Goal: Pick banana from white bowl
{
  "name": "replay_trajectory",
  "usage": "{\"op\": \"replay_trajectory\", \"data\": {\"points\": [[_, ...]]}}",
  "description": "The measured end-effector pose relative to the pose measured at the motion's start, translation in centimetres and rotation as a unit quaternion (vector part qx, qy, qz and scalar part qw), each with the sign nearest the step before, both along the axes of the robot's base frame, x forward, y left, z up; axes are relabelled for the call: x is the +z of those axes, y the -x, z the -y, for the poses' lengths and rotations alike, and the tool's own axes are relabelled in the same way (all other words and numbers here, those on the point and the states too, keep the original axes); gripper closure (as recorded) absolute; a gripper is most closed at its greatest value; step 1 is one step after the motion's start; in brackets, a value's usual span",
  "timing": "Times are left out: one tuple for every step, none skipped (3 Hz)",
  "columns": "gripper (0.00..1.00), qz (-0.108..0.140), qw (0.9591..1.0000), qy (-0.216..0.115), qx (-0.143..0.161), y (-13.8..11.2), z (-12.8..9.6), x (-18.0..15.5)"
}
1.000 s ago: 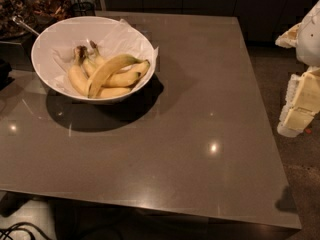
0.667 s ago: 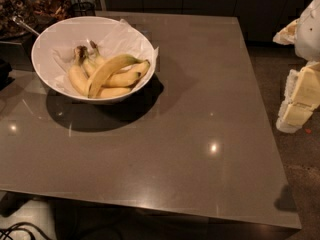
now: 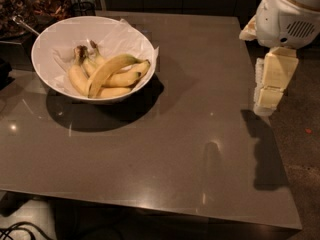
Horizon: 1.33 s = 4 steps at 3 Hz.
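The white bowl (image 3: pixel 55 39), lined with crinkled white paper, stands at the far left of the grey table. In it lies the banana (image 3: pixel 107 70), long and strongly curved, resting on top of shorter yellow bananas (image 3: pixel 122 79) with dark tips. My gripper (image 3: pixel 268 100) hangs at the right edge of the table, well to the right of the bowl and apart from it, its cream fingers pointing down. Nothing is in it.
The grey table (image 3: pixel 165 149) has its right edge below the gripper and its front edge near the bottom of the view. A dark clutter with a metal utensil (image 3: pixel 22 25) sits behind the bowl at the far left. Cables (image 3: pixel 15 231) lie on the floor.
The gripper and arm have moved left and into view, toward the table's right edge. The bowl and bananas have not moved on the table.
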State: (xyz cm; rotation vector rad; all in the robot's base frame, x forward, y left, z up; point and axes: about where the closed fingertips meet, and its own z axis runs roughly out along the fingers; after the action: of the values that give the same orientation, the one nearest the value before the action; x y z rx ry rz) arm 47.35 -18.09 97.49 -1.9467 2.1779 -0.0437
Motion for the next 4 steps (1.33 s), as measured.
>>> {"op": "replay_trajectory", "data": {"points": [[0.0,-0.012,0.9994,0.013,0.029,-2.2,-2.7,-1.0],[0.0,0.004,0.9995,0.006,0.03,-3.0,-3.2,-0.8],[0.0,0.02,0.9987,-0.007,0.047,-4.0,-5.0,-0.4],[0.0,0.028,0.9957,-0.011,0.088,-5.8,-9.3,0.6]]}}
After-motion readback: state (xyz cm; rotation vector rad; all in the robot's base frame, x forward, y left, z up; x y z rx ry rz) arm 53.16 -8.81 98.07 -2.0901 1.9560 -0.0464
